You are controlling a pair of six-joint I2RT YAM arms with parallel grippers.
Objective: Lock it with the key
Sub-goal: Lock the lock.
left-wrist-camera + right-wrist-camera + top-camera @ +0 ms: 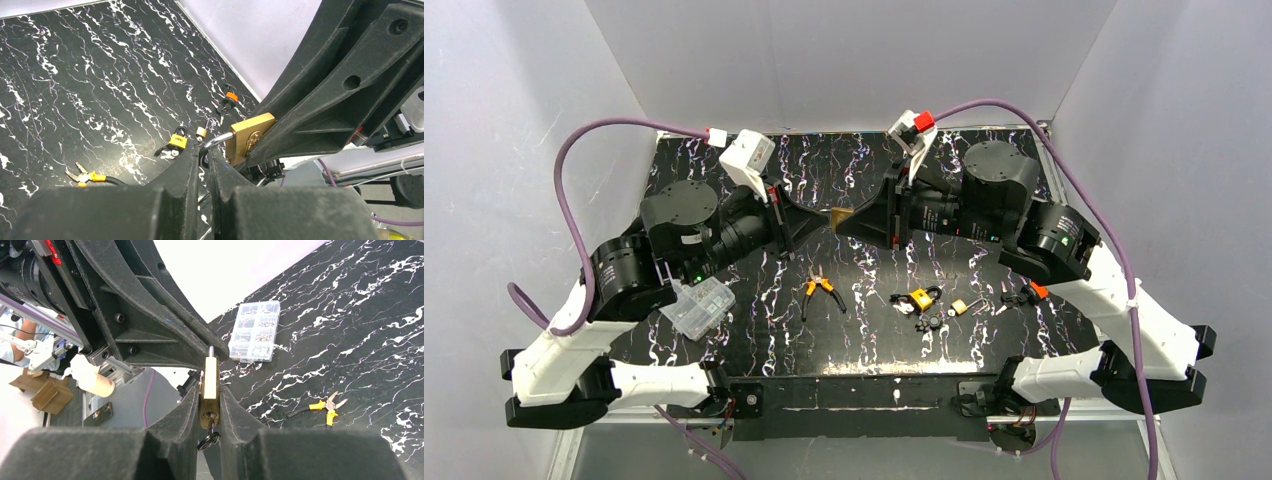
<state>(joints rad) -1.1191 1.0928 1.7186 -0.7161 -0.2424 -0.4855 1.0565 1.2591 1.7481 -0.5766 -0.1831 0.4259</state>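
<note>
Right end effector (210, 395): closed on the flat sides of the gold padlock (210, 372), which is up in the air above the tabletop (844, 165).
Left end effector (202, 152): squeezed shut on the padlock's silver shackle (218, 141), tip to tip with the right one.
Key (210, 438): a dark bit hangs from the bottom of the padlock. It looks like the key, but I can't be sure.
Step now: I think the left end effector must keep the padlock by its shackle while the right one lets go of the body.
How to do it well: hold the shackle steady. Let go of the body without pushing it sideways. Go slow. Leave the key end free to turn.
Watch out: the shackle is thin and smooth, so it could slip.
Other things: pliers (822, 293) and small padlocks (919, 300) lie on the tabletop, well apart.
</note>
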